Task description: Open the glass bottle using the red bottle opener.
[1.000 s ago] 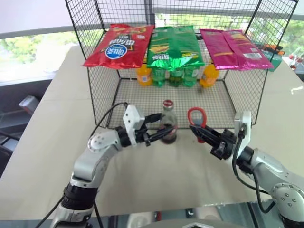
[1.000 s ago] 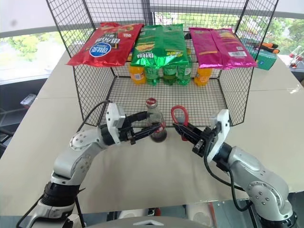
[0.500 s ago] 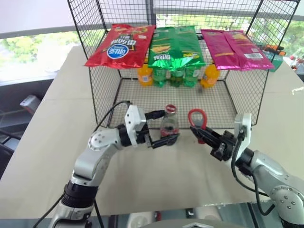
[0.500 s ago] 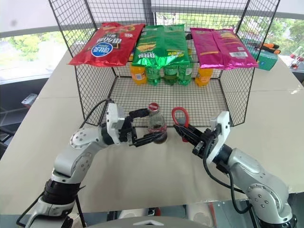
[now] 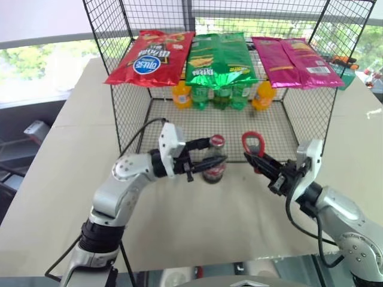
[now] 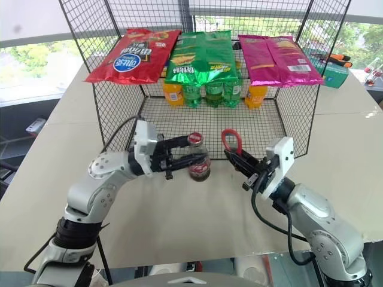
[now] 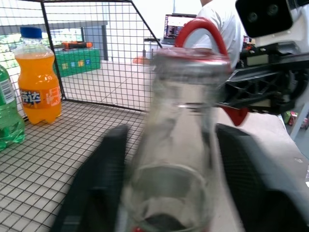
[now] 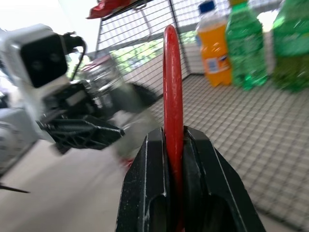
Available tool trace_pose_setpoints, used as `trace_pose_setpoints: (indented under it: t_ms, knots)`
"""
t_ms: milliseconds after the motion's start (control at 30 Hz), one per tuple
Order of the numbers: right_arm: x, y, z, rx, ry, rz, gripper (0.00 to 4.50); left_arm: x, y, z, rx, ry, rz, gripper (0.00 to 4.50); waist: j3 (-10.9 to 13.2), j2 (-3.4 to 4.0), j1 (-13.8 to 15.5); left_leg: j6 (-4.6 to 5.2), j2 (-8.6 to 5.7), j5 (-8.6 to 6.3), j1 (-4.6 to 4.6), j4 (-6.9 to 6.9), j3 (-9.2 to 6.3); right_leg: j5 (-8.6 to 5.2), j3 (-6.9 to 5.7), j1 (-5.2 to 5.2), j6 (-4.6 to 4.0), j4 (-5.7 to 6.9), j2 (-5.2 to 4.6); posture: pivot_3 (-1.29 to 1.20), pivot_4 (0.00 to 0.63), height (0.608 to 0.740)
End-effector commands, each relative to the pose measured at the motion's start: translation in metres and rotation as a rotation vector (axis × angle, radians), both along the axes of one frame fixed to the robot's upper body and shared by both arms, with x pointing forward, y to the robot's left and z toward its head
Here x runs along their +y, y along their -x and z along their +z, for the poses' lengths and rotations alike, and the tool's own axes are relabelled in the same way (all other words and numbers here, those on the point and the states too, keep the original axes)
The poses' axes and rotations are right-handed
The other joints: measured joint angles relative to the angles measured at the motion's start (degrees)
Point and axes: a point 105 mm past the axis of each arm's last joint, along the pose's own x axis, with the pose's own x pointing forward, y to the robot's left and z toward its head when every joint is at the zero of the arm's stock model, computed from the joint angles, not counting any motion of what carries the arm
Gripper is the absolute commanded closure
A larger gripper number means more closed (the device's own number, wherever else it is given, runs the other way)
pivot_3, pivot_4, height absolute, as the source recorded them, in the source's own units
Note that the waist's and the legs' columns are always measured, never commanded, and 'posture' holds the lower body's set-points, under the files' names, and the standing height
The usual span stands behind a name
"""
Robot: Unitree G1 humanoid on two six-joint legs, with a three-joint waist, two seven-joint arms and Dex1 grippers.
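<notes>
The left end effector (image 5: 206, 160) has its fingers clamped on the glass bottle (image 5: 213, 160), held above the surface (image 5: 72, 179). At the bottle's 3 o'clock, just apart, the right end effector (image 5: 256, 160) is clamped on the red bottle opener (image 5: 251, 143), ring up.

The glass bottle (image 5: 213, 162) is clear glass with dark brown liquid low in it, a red label and a red-and-silver cap. The red bottle opener (image 5: 252, 143) is plain red, its ring head bright against the black wire mesh rack (image 5: 128, 113). On the rack's top lie a red snack bag (image 5: 151, 58) with a blue-and-white oval at left, a glossy green bag (image 5: 220, 60) with yellow print in the middle, and a magenta bag (image 5: 297, 61) at right. Beneath, at the far side, stand orange soda bottles (image 5: 182, 94) and green plastic bottles (image 5: 221, 95). The table (image 5: 66, 173) is pale beige. Both grippers' fingers (image 8: 157, 193) are black, on white-and-grey arms.
</notes>
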Motion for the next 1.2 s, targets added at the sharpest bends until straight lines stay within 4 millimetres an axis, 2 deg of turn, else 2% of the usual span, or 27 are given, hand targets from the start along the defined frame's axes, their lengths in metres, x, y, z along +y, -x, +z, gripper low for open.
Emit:
trace_pose_setpoints:
  t_ms: [33, 100, 233, 400, 600, 700, 767, 933, 1067, 1200]
  knots:
    - [0.013, -0.006, 0.027, -0.294, 0.192, -0.018, 4.50, -0.001, 0.004, -0.007, 0.014, -0.026, -0.027, 3.14, -0.01, 0.01, -0.10, 0.00, 0.00, 0.00, 0.03, 0.00, -0.01, 0.00, 0.00, 0.03, 0.00, 0.00, 0.00, 0.00, 0.150, 0.740]
    - [0.020, -0.010, 0.028, -0.397, 0.302, -0.017, 4.50, 0.000, 0.004, -0.009, 0.013, -0.033, -0.026, 3.31, -0.03, 0.05, -0.07, 0.00, -0.02, 0.00, 0.10, 0.01, 0.06, -0.01, 0.04, 0.04, -0.01, 0.01, 0.00, 0.00, 0.150, 0.740]
    - [0.030, -0.013, 0.025, -0.575, 0.444, -0.017, 4.50, 0.003, 0.001, -0.010, 0.012, -0.044, -0.018, 3.31, -0.10, -0.01, 0.44, -0.01, -0.03, 0.00, 0.10, 0.00, -0.01, -0.12, -0.03, 0.08, -0.20, 0.01, 0.03, 0.00, 0.150, 0.740]
    - [0.039, -0.011, 0.009, -0.814, 0.654, -0.013, 4.50, 0.010, 0.000, -0.012, 0.013, -0.062, -0.005, 3.31, -0.11, -0.01, 0.38, -0.01, -0.03, 0.01, 0.11, 0.00, 0.12, -0.12, 0.09, 0.07, -0.21, -0.01, -0.01, 0.00, 0.150, 0.740]
    - [0.047, -0.011, -0.002, -1.001, 0.754, 0.012, 4.50, 0.015, -0.008, -0.009, 0.017, -0.063, 0.030, 3.31, -0.16, 0.00, 0.13, -0.01, -0.02, 0.01, 0.34, 0.00, 0.26, -0.13, 0.20, 0.21, -0.21, 0.06, 0.01, 0.00, 0.150, 0.740]
    - [0.053, -0.013, 0.007, -1.040, 0.693, -0.007, 4.50, 0.016, -0.012, -0.007, 0.021, -0.061, 0.052, 3.31, -0.20, -0.02, 0.03, -0.01, -0.02, 0.01, 0.40, 0.02, 0.28, -0.13, 0.23, 0.24, -0.22, 0.13, 0.02, 0.00, 0.150, 0.740]
    - [0.056, -0.013, 0.005, -1.052, 0.691, 0.000, 4.50, 0.016, -0.013, -0.006, 0.024, -0.055, 0.064, 3.31, -0.20, -0.02, 0.03, -0.01, -0.01, 0.01, 0.40, 0.04, 0.28, -0.13, 0.24, 0.23, -0.22, 0.19, 0.03, 0.00, 0.150, 0.740]
    - [0.064, -0.017, -0.026, -1.058, 0.731, 0.008, 4.50, 0.013, -0.013, 0.000, 0.024, -0.049, 0.070, 3.31, -0.24, -0.04, 0.01, -0.01, 0.00, 0.01, 0.43, 0.06, 0.32, -0.13, 0.30, 0.23, -0.24, 0.25, 0.02, 0.00, 0.150, 0.740]
    - [0.078, -0.018, -0.051, -1.049, 0.706, 0.033, 4.50, 0.011, -0.011, 0.005, 0.030, -0.051, 0.078, 3.31, -0.38, -0.11, -0.08, -0.02, 0.00, 0.01, 0.55, 0.08, 0.42, -0.14, 0.40, 0.25, -0.24, 0.38, 0.02, 0.00, 0.150, 0.740]
    - [0.086, -0.019, -0.066, -1.062, 0.702, 0.063, 4.50, 0.012, -0.011, 0.008, 0.038, -0.056, 0.092, 3.31, -0.49, -0.24, -0.38, -0.03, 0.05, 0.02, 1.37, 0.03, 0.68, -0.20, 0.64, 0.72, -0.20, 0.56, 0.05, 0.00, 0.150, 0.740]
